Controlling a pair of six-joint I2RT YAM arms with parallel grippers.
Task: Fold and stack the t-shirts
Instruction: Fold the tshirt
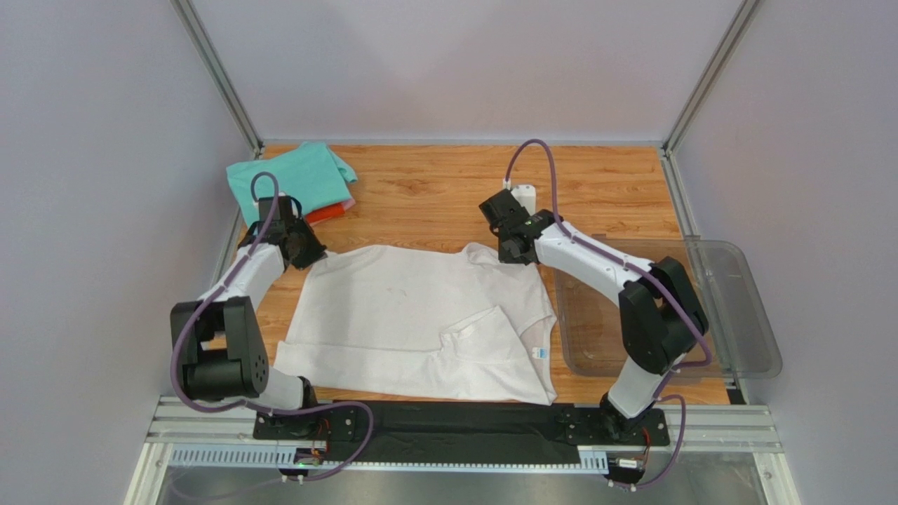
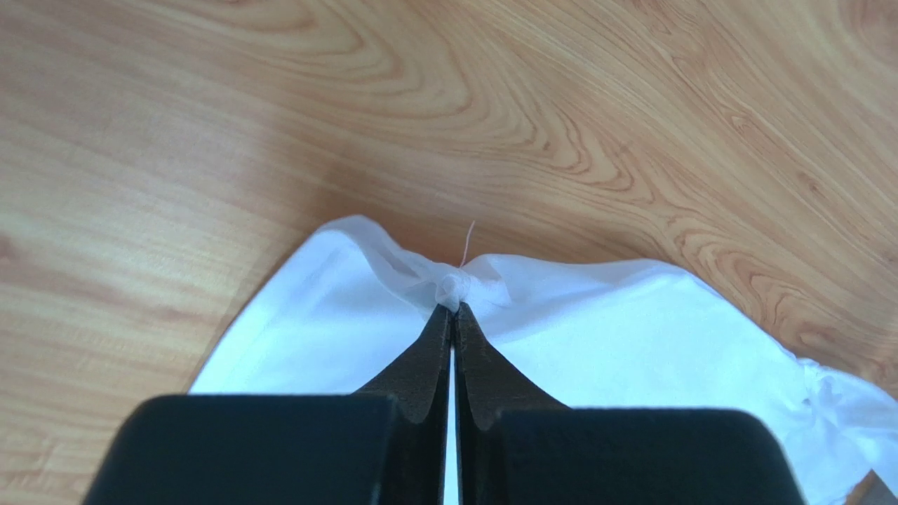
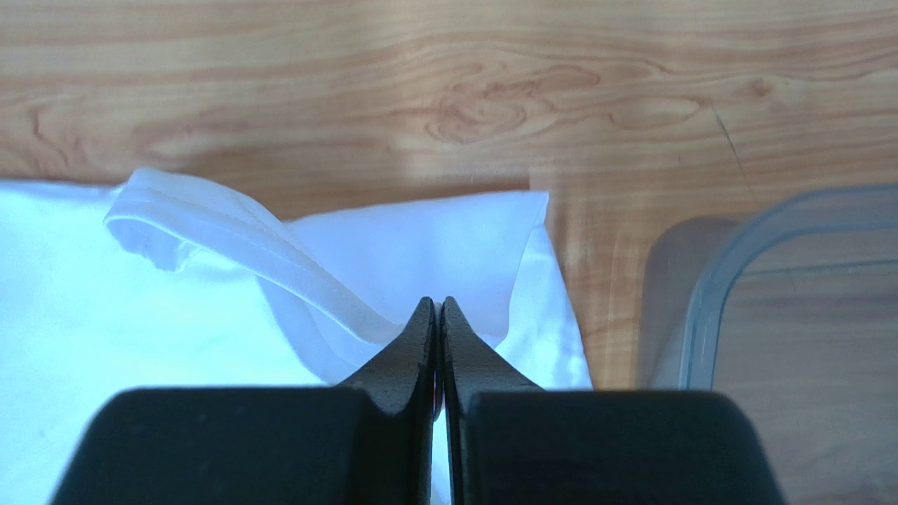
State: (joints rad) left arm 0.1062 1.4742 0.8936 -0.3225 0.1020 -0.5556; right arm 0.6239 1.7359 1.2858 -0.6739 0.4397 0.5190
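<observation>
Two far corners of the white t-shirt [image 1: 411, 316], spread on the table [image 1: 443, 189], are clamped: one in the left gripper [image 2: 453, 307], one in the right gripper [image 3: 437, 307]. A fold appears to be starting; next, both corners should be lifted evenly and carried toward the near hem.

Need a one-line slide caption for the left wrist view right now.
Wrist view: left gripper pinches a bunched edge of the white t-shirt over the wooden table.
</observation>
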